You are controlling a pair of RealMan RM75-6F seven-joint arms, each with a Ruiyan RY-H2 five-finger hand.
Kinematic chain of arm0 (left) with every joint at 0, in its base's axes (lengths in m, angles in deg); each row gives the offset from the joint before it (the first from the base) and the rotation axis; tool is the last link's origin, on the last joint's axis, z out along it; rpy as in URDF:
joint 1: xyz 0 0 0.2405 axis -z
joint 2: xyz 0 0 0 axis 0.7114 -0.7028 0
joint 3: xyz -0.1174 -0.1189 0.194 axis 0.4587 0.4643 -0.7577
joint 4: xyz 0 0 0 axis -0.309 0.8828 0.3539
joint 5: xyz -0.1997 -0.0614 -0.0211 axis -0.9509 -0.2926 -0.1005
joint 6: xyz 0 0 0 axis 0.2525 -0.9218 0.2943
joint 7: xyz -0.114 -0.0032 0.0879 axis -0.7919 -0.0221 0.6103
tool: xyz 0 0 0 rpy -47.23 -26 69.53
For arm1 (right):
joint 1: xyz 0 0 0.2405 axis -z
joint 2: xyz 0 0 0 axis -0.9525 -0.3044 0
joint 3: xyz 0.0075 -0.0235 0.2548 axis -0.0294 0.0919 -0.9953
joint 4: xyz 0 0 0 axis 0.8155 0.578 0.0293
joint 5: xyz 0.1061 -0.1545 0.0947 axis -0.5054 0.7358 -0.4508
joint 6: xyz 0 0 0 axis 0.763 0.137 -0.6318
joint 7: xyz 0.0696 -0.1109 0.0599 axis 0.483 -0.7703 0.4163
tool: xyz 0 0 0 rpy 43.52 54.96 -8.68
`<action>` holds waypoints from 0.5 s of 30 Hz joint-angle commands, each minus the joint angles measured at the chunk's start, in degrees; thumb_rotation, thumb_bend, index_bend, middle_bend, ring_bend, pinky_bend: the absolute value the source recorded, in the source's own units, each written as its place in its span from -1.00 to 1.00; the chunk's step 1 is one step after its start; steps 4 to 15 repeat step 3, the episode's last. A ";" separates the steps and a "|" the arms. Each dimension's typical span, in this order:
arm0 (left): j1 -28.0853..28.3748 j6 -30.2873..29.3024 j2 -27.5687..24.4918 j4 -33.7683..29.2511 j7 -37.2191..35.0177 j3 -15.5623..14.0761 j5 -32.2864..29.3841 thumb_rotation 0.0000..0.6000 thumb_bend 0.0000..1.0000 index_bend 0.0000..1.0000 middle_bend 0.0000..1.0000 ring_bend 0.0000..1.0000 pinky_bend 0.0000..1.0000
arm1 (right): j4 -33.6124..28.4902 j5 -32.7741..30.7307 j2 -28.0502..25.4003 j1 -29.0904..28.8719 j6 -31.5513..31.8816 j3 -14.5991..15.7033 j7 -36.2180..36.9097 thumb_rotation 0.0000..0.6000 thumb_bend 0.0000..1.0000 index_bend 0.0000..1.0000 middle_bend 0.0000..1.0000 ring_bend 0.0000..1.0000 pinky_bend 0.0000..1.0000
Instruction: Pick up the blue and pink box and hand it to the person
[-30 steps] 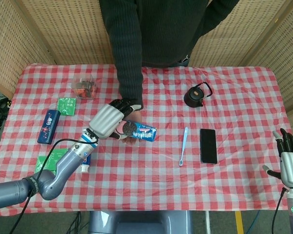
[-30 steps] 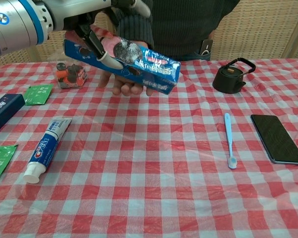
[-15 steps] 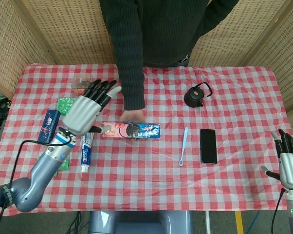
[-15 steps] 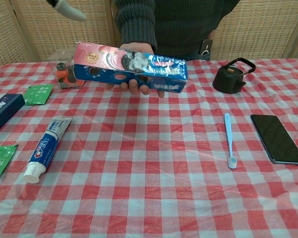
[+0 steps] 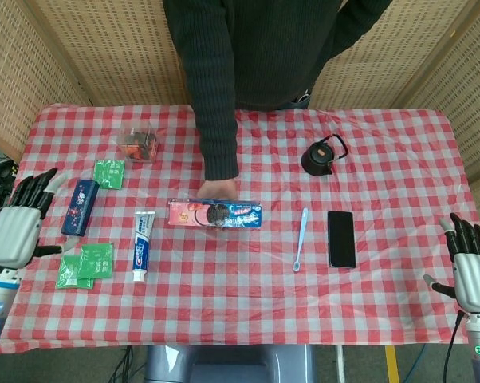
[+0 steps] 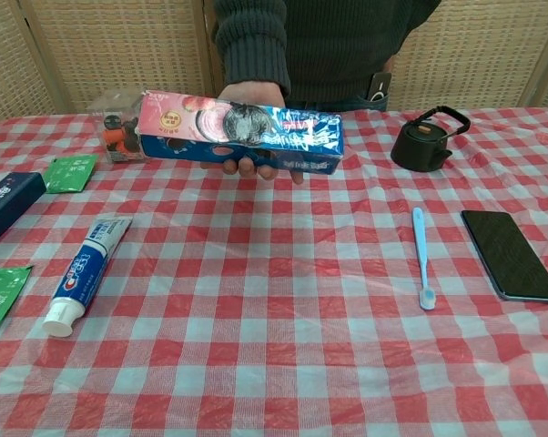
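- The blue and pink box (image 6: 240,132) lies in the person's hand (image 6: 256,166), which it mostly hides.
- Left hand (image 5: 18,227) and right hand (image 5: 470,269) are empty, fingers spread, at the desk (image 5: 248,295) edges; chest view shows neither.

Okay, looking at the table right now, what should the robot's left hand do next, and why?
Probably just settle at rest by the table's left edge. The blue and pink box already lies in the person's hand, raised off the table, and the left hand is open and well apart from it. The right hand is open too, so the handover looks done.
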 commanded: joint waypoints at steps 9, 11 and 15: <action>-4.93 -4.63 2.38 6.45 -5.30 -3.20 4.27 1.00 -1.00 -1.00 -1.00 -1.00 -1.00 | -0.41 0.63 -0.38 0.23 0.41 0.27 0.40 1.00 -1.00 -0.96 -1.00 -1.00 -1.00; -4.93 -4.63 2.38 6.45 -5.30 -3.20 4.27 1.00 -1.00 -1.00 -1.00 -1.00 -1.00 | -0.41 0.63 -0.38 0.23 0.41 0.27 0.40 1.00 -1.00 -0.96 -1.00 -1.00 -1.00; -4.93 -4.63 2.38 6.45 -5.30 -3.20 4.27 1.00 -1.00 -1.00 -1.00 -1.00 -1.00 | -0.41 0.63 -0.38 0.23 0.41 0.27 0.40 1.00 -1.00 -0.96 -1.00 -1.00 -1.00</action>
